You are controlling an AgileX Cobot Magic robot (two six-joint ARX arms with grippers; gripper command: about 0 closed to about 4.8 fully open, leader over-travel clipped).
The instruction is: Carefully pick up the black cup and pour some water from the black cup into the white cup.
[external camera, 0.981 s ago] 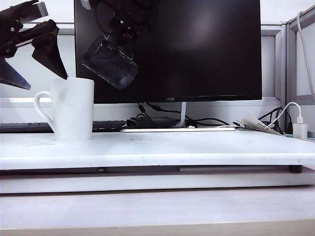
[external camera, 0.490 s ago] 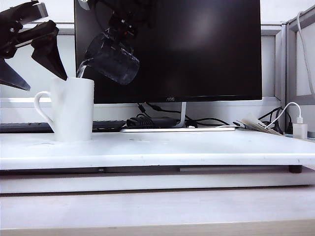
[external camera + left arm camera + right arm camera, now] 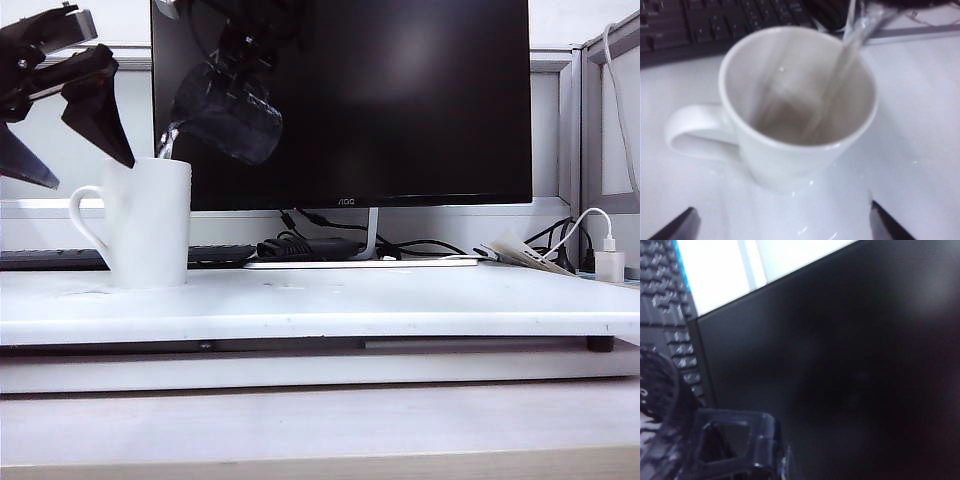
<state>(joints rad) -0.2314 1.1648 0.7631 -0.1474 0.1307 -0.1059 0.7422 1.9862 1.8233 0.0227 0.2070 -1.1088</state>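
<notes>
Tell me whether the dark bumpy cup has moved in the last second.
Yes. The black cup, held by the shut right gripper, tipped further and rose against the monitor, now pouring into the white mug.

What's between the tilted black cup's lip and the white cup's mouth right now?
A thin stream of water runs from the dark bumpy black cup, held by the shut right claw, into the tall white ceramic cup. The left wrist view shows it best.

Even, bright light on the pale table (image 3: 400, 300); soft blur across both wrist views, right one dim.
</notes>
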